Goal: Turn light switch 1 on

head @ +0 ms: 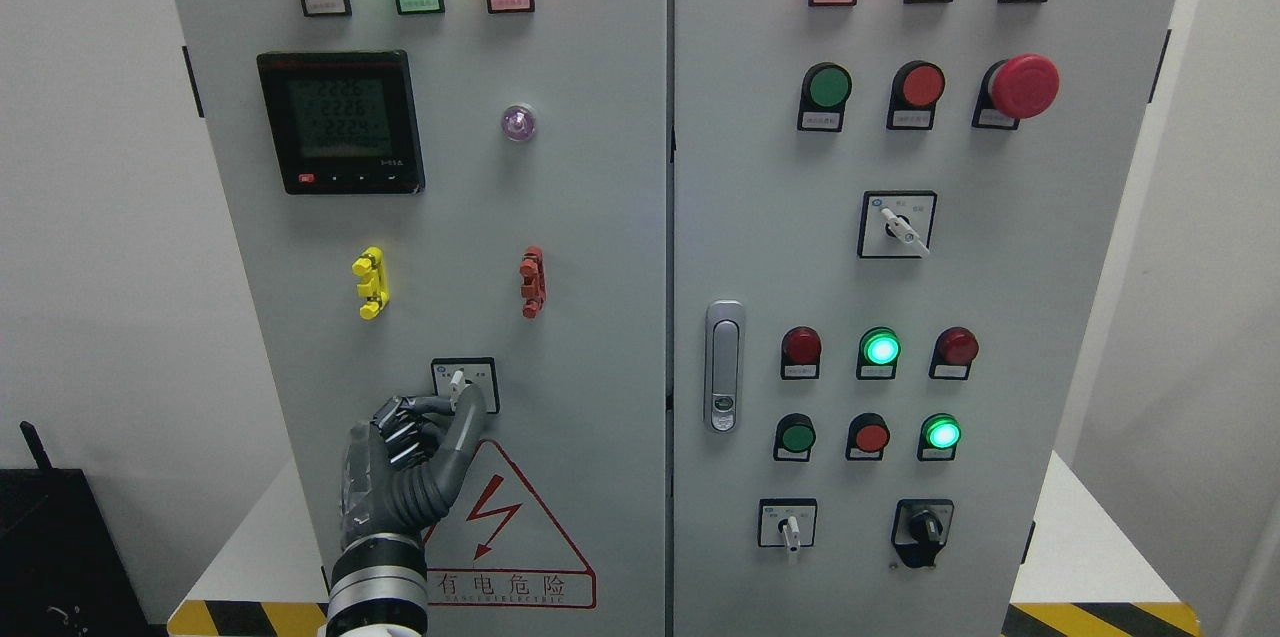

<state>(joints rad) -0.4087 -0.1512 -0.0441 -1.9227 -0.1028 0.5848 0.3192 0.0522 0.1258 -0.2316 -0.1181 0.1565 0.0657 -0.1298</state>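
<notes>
A small selector switch (465, 383) with a white lever sits on a square plate low on the grey cabinet's left door (590, 217). My left hand (456, 403) rises from the bottom edge and meets the switch from below. Its thumb (470, 417) and curled index finger (432, 405) pinch the base of the white lever, which points up and slightly left. The other fingers are folded against the palm. My right arm does not show.
Just below the switch is a red warning triangle (500, 517). Above it are a yellow clip (370, 282), a red clip (532, 282), a digital meter (340, 122) and lit lamps. The right door carries a handle (724, 365), a red mushroom button (1024, 85) and more selector switches (898, 225).
</notes>
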